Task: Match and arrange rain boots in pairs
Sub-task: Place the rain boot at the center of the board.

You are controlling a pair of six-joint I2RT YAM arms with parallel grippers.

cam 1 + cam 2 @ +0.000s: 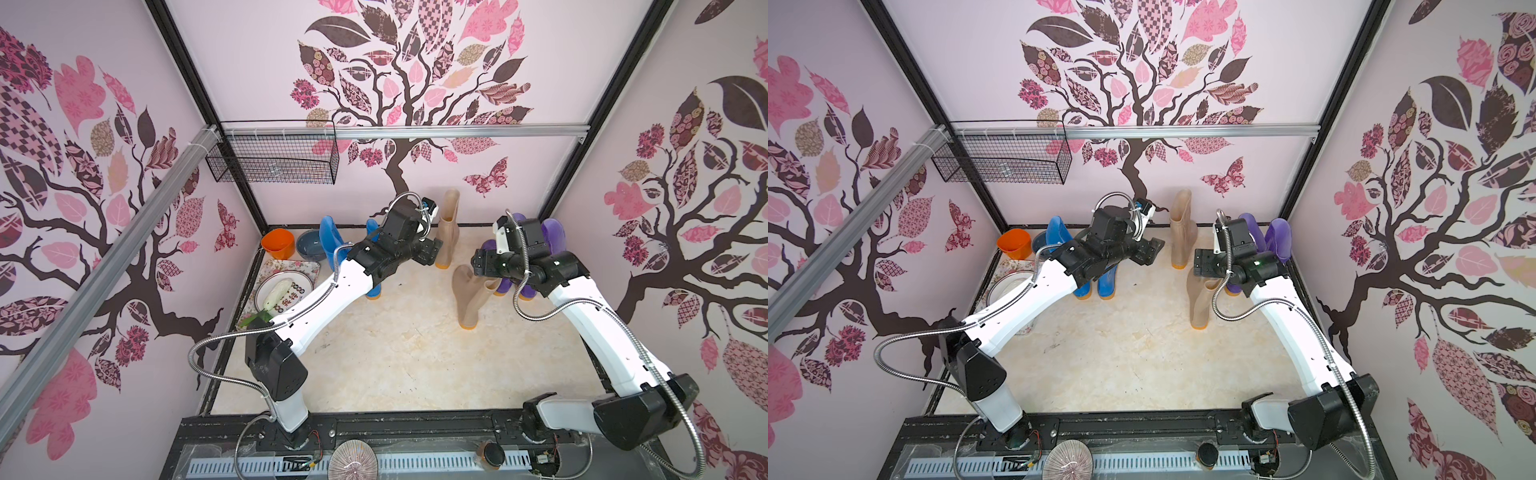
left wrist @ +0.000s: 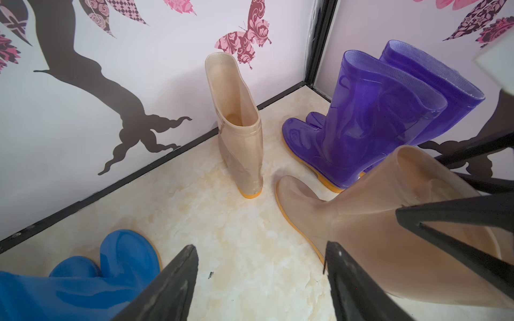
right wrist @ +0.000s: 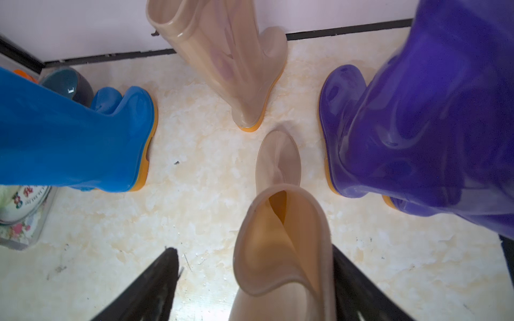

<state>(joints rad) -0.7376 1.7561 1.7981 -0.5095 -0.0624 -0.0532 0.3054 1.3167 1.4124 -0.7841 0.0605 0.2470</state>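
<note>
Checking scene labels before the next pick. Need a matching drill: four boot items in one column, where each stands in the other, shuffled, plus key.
Column 1
1. blue boots
2. purple boots
3. far beige boot
4. near beige boot

Column 2
A. alone, close to the back wall
B. shaft between the fingers of the open right gripper
C. side by side, tucked into a wall corner
D. side by side, next to the grey-blue bowl

Pairs: 1-D, 2-C, 3-A, 4-B
</note>
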